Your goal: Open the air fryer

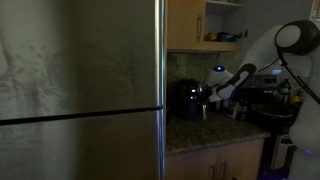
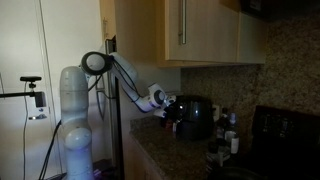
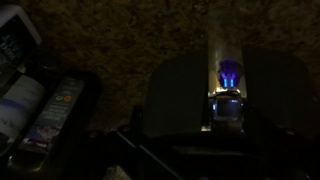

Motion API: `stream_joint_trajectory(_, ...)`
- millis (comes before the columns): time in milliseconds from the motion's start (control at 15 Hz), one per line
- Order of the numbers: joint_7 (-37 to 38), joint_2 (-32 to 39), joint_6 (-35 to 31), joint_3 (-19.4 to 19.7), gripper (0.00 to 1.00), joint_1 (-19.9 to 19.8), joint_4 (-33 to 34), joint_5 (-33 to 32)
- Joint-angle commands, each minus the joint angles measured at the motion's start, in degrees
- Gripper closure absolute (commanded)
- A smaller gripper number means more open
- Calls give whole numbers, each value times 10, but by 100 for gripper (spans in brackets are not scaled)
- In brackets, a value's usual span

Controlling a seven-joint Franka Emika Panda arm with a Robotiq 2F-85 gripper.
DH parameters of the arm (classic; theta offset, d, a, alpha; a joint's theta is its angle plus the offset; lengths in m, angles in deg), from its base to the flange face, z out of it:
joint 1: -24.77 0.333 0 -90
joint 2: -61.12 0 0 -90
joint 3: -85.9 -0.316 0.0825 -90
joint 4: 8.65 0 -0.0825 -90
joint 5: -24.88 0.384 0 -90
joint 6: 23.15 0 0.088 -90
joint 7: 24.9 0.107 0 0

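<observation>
The air fryer (image 1: 186, 100) is a small black boxy appliance on the granite counter, just right of the steel fridge. It also shows in an exterior view (image 2: 197, 116) against the backsplash. My gripper (image 1: 213, 94) hangs close beside the fryer's upper front, at its top edge in an exterior view (image 2: 172, 107). In the wrist view the fryer's dark rounded top (image 3: 185, 95) fills the middle, with a small blue-lit panel (image 3: 228, 76) on it. The picture is too dark to make out my fingers or whether they touch the fryer.
A tall steel fridge (image 1: 80, 90) fills one side. Wooden cabinets (image 2: 200, 30) hang above the counter. Bottles (image 3: 45, 110) and small jars (image 2: 228, 140) stand next to the fryer. A dark stove (image 2: 285, 130) lies beyond. A camera tripod (image 2: 33, 95) stands by my base.
</observation>
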Motion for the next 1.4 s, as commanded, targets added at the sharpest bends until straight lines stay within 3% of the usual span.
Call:
stream_joint_trajectory(0, -25, -39, 62, -12, 0, 12, -25, 22)
stream_joint_trajectory(200, -103, -45, 94, -20, 0, 24, -29, 123)
stream_joint_trajectory(400, -143, -20, 120, -40, 0, 10, -8, 199)
stream_joint_trajectory(800, -125, 16, 80, -35, 0, 7, 5, 189)
stream_joint_trajectory(933, -149, 29, 45, -36, 0, 9, 5, 208)
stream_joint_trajectory(1333, -136, 78, -43, -29, 0, 12, 20, 181)
